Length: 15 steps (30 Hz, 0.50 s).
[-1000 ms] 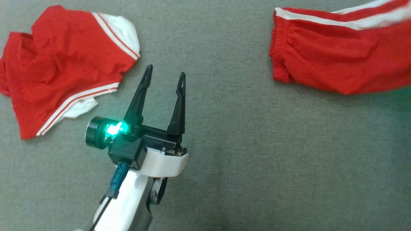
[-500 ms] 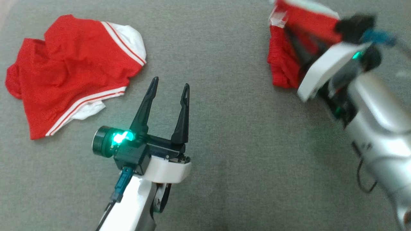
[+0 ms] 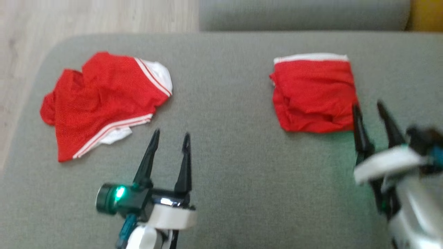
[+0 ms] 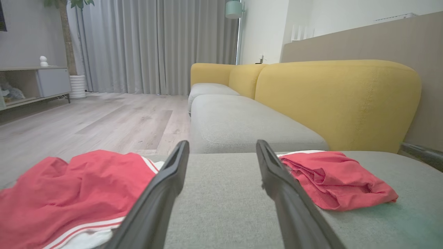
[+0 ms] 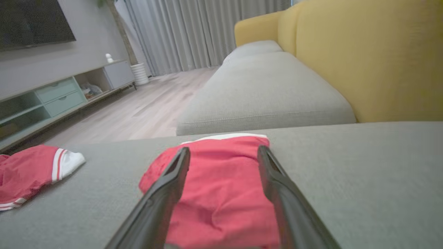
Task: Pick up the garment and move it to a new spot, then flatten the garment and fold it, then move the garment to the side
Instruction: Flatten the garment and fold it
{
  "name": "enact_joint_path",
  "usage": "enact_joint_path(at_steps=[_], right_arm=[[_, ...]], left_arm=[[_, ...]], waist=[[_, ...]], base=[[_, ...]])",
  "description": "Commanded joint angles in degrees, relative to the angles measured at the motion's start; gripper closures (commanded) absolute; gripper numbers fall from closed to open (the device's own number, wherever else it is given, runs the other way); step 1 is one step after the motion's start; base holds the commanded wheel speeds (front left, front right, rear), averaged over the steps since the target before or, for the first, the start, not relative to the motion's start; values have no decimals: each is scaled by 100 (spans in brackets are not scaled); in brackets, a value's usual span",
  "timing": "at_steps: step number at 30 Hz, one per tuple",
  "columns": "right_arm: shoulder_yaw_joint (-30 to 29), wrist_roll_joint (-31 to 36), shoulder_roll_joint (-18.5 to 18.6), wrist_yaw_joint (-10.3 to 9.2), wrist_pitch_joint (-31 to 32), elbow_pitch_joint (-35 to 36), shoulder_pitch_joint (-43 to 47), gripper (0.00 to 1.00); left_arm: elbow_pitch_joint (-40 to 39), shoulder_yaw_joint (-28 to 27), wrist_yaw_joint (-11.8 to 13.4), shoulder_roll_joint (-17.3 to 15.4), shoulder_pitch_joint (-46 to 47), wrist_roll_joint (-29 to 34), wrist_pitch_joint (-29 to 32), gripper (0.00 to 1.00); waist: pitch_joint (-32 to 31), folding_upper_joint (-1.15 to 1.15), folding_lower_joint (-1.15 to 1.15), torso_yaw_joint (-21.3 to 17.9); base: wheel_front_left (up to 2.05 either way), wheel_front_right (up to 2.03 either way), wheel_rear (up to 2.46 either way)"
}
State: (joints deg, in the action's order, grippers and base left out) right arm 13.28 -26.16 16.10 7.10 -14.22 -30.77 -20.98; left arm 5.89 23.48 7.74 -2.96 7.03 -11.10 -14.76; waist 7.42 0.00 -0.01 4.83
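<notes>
Head view: folded garment (image 3: 313, 95) and crumpled garment (image 3: 104, 100) lie apart on grey cushion (image 3: 225, 138)

Soft even daylight, perhaps through curtains (image 4: 138, 45); head view motion-blurred, right claw (image 3: 367, 105) smeared; wrist edges stretched.

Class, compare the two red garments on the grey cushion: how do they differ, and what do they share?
The right garment is folded into a compact block; the left garment lies crumpled and spread wider. The right garment shows one white band at its far edge; the left garment shows white stripes and patches. Both are red with white trim, on the grey cushion.
</notes>
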Motion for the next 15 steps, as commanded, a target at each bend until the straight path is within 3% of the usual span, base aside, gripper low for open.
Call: enact_joint_path(at_steps=[1,7,15], right_arm=[[-94,132,-122,39,-72,498,248,0],[-686,674,-516,39,-76,1439,1747,0],[-833,860,-742,39,-77,1701,2332,0]], left_arm=[[-129,-294,50,5,0,30,-24,0],[-55,-588,-9,6,-521,195,-24,0],[39,-811,-27,7,-907,341,-24,0]], waist=[[-387,0,1,12],[-753,0,1,-26],[-939,0,1,-81]], base=[[0,0,0],[0,0,0],[0,0,0]])
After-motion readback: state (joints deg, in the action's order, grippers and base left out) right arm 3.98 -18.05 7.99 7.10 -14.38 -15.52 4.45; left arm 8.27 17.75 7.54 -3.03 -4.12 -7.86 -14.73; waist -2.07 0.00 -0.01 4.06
